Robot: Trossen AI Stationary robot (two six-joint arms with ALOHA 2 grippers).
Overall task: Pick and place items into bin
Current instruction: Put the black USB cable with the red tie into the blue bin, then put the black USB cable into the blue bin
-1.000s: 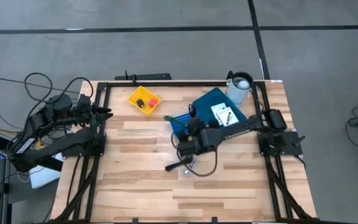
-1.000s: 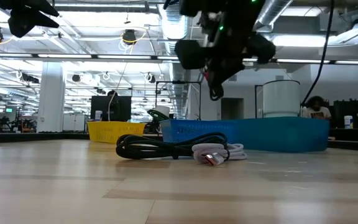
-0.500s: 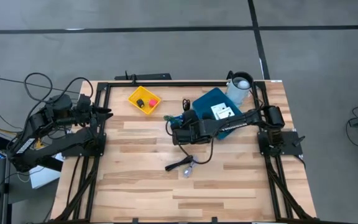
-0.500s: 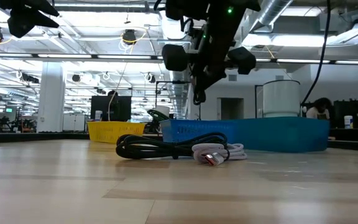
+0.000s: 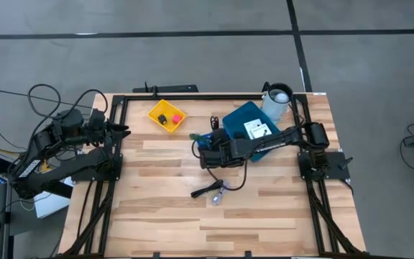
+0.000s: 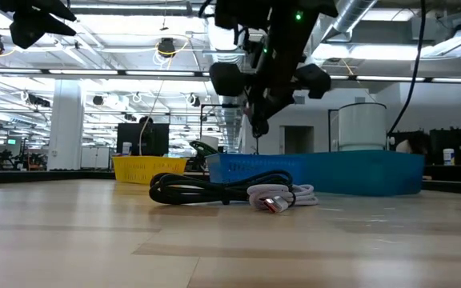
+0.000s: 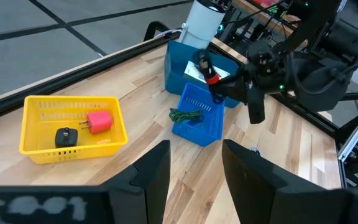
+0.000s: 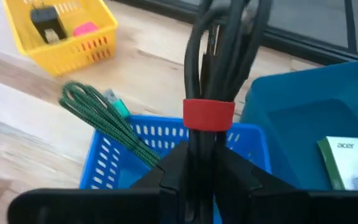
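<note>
My right arm reaches in from the table's right edge, stretched low and long toward the middle. Its right gripper [image 8: 202,163] pinches a bundled black cable [image 8: 219,59] bound with a red band [image 8: 209,114], the bundle standing up between the fingers. Directly below the gripper sits a small blue basket [image 8: 166,142], and a green cord [image 8: 98,112] hangs over that basket's rim. Just to the gripper's side is the bigger blue bin [image 5: 244,117], with a white card [image 5: 258,130] lying inside. Farther out ahead of the gripper stands a yellow basket [image 5: 167,116] holding a red block [image 7: 99,121] and a black piece [image 7: 66,137]. Behind the gripper, on the bare wood, lies another coiled cable [image 6: 214,189].

My left arm waits folded beyond the table's left edge, its left gripper [image 7: 194,168] with fingers apart, holding nothing
</note>
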